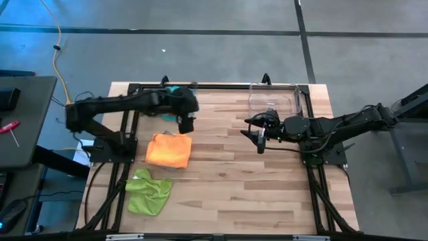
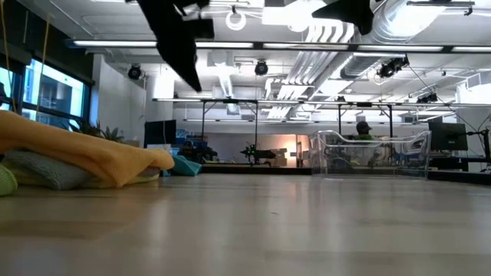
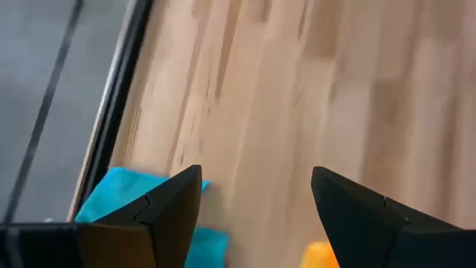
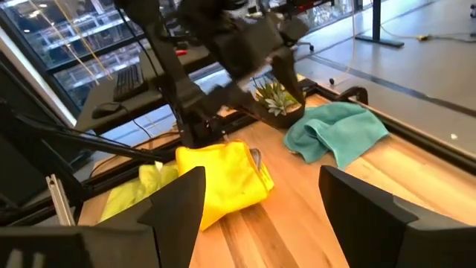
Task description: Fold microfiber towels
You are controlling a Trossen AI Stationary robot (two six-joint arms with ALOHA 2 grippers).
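Towels [image 1: 168, 150] unlabelled — left tool [image 1: 186, 124] and right tool [image 1: 259, 137] both spread apart, empty.

Robotics lab or workshop: exposed ceiling ducts [image 2: 330, 31], strip lighting, concrete floor [image 1: 200, 53], framed wooden worktop [image 1: 227, 194], monitors [image 2: 449, 136] beyond.

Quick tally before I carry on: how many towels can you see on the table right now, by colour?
Teal towel: 1
Orange towel: 1
Lime green towel: 1
Grey towel: 1, tucked under the orange one
Yellow: 0 that I can tell apart from the orange
Total: 4 visible
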